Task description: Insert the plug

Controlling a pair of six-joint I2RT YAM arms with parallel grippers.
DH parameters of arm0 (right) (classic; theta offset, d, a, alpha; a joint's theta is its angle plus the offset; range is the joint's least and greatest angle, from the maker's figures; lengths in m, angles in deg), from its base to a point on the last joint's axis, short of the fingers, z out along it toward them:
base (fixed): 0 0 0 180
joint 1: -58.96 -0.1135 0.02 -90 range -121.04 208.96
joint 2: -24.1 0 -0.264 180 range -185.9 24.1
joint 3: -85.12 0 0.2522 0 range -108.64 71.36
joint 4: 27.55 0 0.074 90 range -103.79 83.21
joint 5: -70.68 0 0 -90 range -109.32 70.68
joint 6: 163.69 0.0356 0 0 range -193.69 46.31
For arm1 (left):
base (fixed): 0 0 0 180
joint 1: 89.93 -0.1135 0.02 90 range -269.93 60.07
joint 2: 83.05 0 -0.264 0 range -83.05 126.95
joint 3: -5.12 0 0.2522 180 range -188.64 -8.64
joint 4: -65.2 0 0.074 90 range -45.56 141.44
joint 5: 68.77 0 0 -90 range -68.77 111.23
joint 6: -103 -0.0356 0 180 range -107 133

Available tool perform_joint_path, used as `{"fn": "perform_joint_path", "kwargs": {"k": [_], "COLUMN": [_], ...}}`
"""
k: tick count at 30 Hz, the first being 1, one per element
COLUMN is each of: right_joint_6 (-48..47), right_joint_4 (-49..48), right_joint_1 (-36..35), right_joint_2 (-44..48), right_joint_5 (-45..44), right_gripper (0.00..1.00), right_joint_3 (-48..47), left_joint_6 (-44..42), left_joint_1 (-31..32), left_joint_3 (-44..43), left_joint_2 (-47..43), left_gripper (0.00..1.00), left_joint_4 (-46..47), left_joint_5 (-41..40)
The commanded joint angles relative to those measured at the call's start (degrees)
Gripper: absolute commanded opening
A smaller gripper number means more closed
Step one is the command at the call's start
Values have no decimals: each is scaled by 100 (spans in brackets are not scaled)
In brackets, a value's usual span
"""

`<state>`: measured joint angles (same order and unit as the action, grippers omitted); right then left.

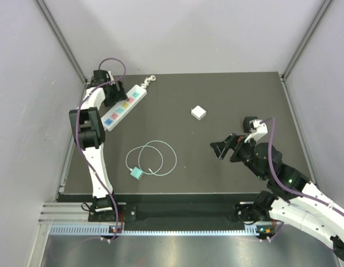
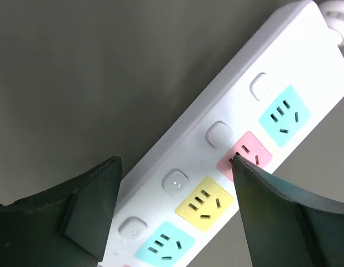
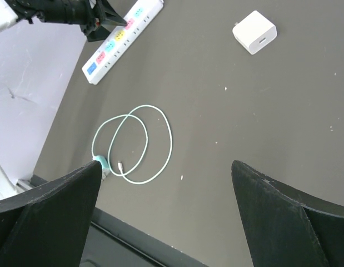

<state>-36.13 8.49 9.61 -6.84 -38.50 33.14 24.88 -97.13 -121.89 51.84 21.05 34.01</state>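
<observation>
both jaws gape empty, left apparently straddling power strip [image 1: 126,104]; plug [image 1: 136,173] lies well apart.

Left arm [image 1: 89,139] reaching far forward, left gripper [image 2: 173,162] jaws apart, right gripper [image 3: 165,164] wide open, apparently angled downward.

Left arm [image 1: 97,167]: white links, black joints, purple cable [image 1: 77,130] running alongside. Right arm [image 1: 312,201]: same finish and cabling. Fingers [image 2: 272,214] dark green-black, wedge-shaped, matte.
</observation>
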Motion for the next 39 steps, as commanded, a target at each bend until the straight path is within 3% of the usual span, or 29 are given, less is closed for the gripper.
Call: {"fn": "perform_joint_path", "kwargs": {"k": [1,9,19,24,27,31,35,39], "right_joint_6": [41,49,164,173,173,190,278,401], "right_joint_4": [-129,171,259,478,619,751,786,795], "right_joint_1": [-40,-49,-40,-40,-49,-40,-40,-40], "right_joint_2": [-236,-580,-176,17,27,0,53,97], "right_joint_5": [116,160,11,-103,-121,-95,-33,-42], "right_gripper": [100,100,100,100,100,100,100,100], "right_joint_3": [25,-142,183,297,271,280,393,552], "left_joint_6": [-106,-283,-362,-142,217,674,1193,1413], "left_joint_1": [254,703,2020,2372,2373,2364,2381,2539], "left_joint_3": [584,945,1894,2141,1983,1658,1674,3006], "left_joint_2": [-181,-481,-1008,-1385,-1605,-2158,-2747,-4045], "left_gripper": [84,83,75,76,82,87,81,77], "left_joint_4": [-775,-1021,-863,-766,-836,-1205,-1828,-1663], "left_joint_5": [-28,-671,-1189,-1488,-1917,-2446,-2675,-2788]}}
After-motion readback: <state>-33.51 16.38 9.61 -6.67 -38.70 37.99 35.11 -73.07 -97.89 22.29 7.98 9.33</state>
